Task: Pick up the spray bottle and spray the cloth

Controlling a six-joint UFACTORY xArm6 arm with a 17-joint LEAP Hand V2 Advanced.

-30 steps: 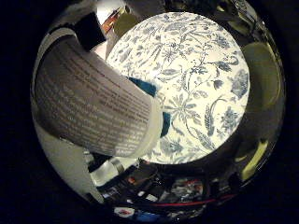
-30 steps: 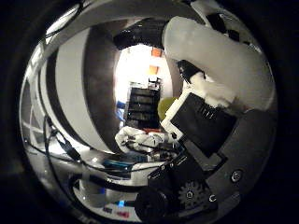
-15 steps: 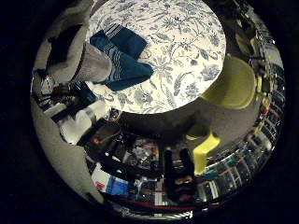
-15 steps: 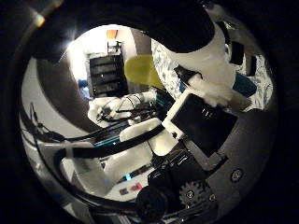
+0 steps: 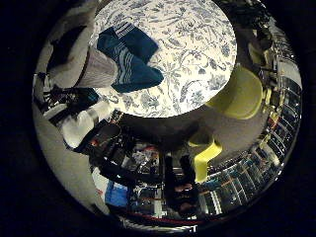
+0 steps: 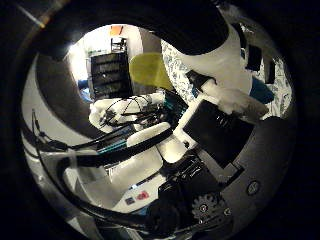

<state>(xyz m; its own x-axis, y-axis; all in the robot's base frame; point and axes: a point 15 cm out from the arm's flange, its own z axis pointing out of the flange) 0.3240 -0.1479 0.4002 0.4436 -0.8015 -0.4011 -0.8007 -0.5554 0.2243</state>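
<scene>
The white spray bottle lies close against the palm in the right thumb side palm view. My right hand has its white and black fingers curled round it. In the right little finger side palm view the bottle's labelled body shows beside the fingers, held above the table. The blue striped cloth lies crumpled on the round floral tablecloth, just past the bottle. A corner of the cloth also shows behind the bottle in the thumb side view.
Two yellow-green chairs stand beside the table. Cluttered shelves and equipment line the floor around it. A black shelf unit stands in the room beyond the arm.
The whole view has shifted: the hand has lifted and turned with the bottle. The table and cloth now look smaller and farther off, and the bottle fills less of the little finger side view.
</scene>
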